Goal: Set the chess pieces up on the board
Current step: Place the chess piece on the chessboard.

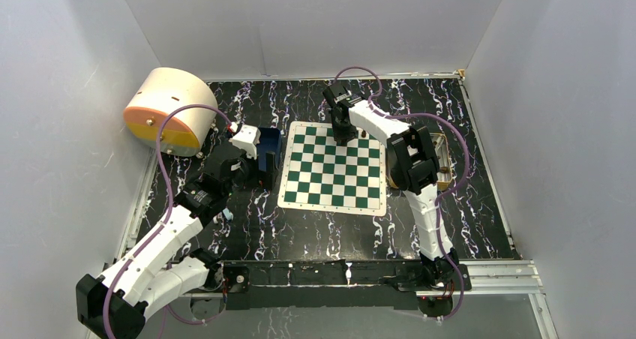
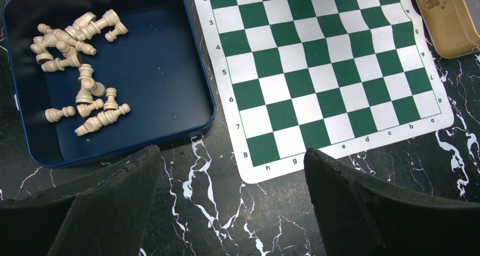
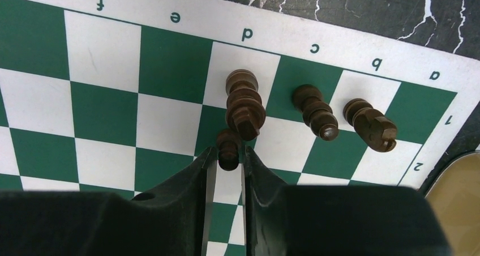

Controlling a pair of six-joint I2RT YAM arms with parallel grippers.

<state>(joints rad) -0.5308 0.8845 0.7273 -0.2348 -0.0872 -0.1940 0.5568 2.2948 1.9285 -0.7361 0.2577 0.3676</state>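
Observation:
The green and white board (image 1: 334, 168) lies in the middle of the table. In the right wrist view three dark brown chess pieces stand on its back row: a tall one (image 3: 244, 106), a bishop-like one (image 3: 314, 111) and a knight-like one (image 3: 371, 123). My right gripper (image 3: 228, 157) is near the middle of the board's far edge, its jaws closed narrowly round a small dark pawn (image 3: 228, 148) that stands one row in front of the tall piece. My left gripper (image 2: 231, 151) is wide open and holds nothing. It hovers over bare table by the board's h8 corner (image 2: 266, 165).
A blue tray (image 2: 158, 69) to the left of the board holds several cream chess pieces (image 2: 79, 69) lying on their sides. A gold tin (image 2: 447, 24) sits by the board's right edge, under the right arm (image 1: 446, 163). A round cream and orange container (image 1: 166, 110) stands at the back left.

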